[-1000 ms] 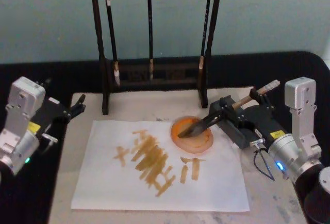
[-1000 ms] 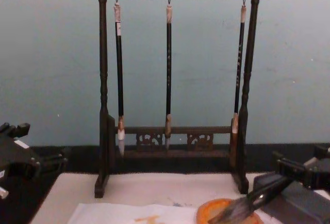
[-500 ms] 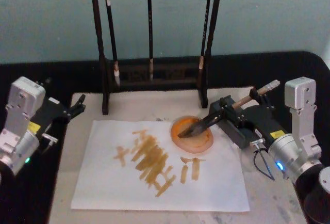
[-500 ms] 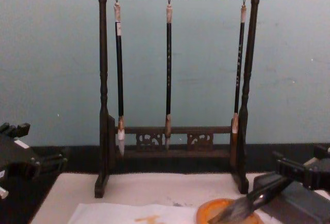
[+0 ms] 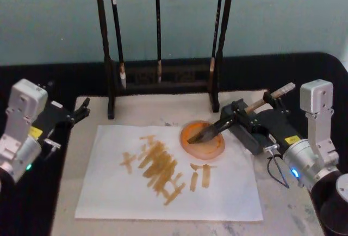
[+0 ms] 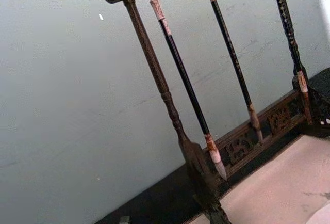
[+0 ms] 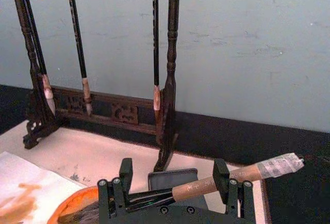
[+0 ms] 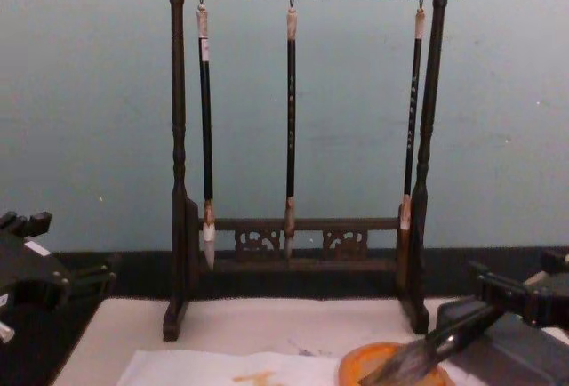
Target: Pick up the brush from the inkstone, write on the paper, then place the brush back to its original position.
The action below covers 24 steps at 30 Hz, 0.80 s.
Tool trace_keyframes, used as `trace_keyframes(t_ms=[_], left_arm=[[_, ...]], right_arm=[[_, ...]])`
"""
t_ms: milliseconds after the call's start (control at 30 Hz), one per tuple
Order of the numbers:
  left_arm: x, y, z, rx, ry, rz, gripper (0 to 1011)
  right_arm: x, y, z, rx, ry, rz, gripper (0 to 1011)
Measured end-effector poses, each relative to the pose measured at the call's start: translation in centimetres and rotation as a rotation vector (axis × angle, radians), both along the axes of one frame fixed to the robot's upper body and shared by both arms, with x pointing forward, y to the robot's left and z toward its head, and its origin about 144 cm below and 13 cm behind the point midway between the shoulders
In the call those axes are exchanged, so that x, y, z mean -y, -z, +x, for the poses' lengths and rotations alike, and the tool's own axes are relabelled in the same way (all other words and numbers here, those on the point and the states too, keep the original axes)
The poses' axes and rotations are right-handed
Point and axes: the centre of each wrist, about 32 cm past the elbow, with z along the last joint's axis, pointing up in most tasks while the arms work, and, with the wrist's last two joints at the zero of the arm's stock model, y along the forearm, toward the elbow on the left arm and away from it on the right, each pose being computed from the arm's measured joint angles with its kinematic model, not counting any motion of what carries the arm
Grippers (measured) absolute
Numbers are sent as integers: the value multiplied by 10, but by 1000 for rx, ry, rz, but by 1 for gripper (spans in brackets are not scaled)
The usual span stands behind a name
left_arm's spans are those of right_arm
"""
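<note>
- Head view: my right gripper (image 5: 243, 117) is open around the slanting brush (image 5: 239, 115), tuft over the orange dish (image 5: 203, 140) at the paper's (image 5: 109, 192) far right corner. The paper, marked with tan strokes, lies on the mat (image 5: 163, 110) in front of the rack (image 5: 163, 75). My left gripper (image 5: 81, 110) sits off the mat's far left corner; whether its fingers are spread I cannot tell.
- Right wrist view: fingers (image 7: 125, 172) spread wide around the brush (image 7: 227, 178) shaft, taped end sticking out.
- Chest view: brush (image 8: 427, 350) tuft touches the dish (image 8: 373, 364) rim.
</note>
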Motion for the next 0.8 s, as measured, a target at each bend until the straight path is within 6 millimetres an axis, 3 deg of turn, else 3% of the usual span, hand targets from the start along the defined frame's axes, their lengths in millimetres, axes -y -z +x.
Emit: trace_keyframes(t_ms=[800], left_arm=[[0,0,0,0,0,0,1009]], right_arm=[[0,0,0,0,0,0,1000]])
